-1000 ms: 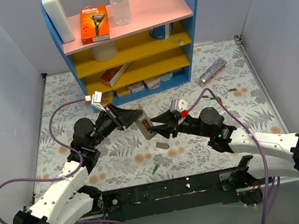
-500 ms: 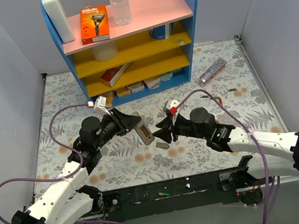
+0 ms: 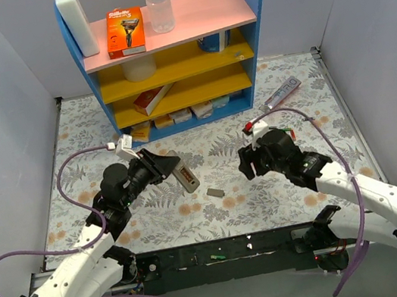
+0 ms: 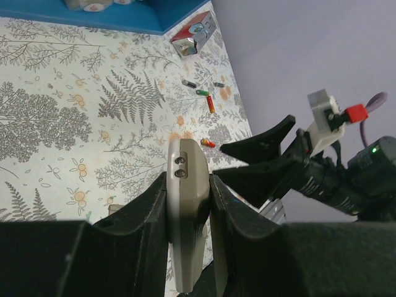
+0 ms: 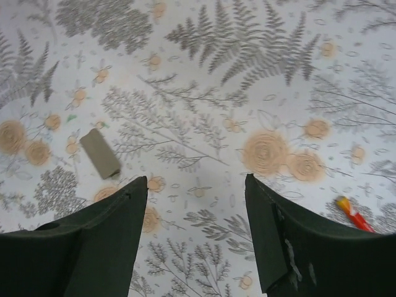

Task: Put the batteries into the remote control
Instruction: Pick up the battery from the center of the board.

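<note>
My left gripper (image 3: 176, 172) is shut on the remote control (image 3: 186, 177) and holds it above the mat. In the left wrist view the remote's grey back (image 4: 185, 185) stands edge-on between my fingers (image 4: 142, 216). My right gripper (image 3: 246, 163) is open and empty, to the right of the remote and apart from it. In the right wrist view it (image 5: 195, 179) hangs over bare mat. Several batteries (image 4: 210, 104) lie on the mat further right. One orange-red battery (image 5: 354, 213) lies beside my right finger (image 5: 291, 247).
The loose grey cover piece (image 3: 214, 191) lies on the mat between the grippers and shows in the right wrist view (image 5: 102, 153). A blue and yellow shelf (image 3: 166, 54) stands at the back. A silver-purple tube (image 3: 281, 93) lies at the back right.
My right gripper has drawn back from the remote to the right. My left gripper has shifted slightly down and left with the remote.
</note>
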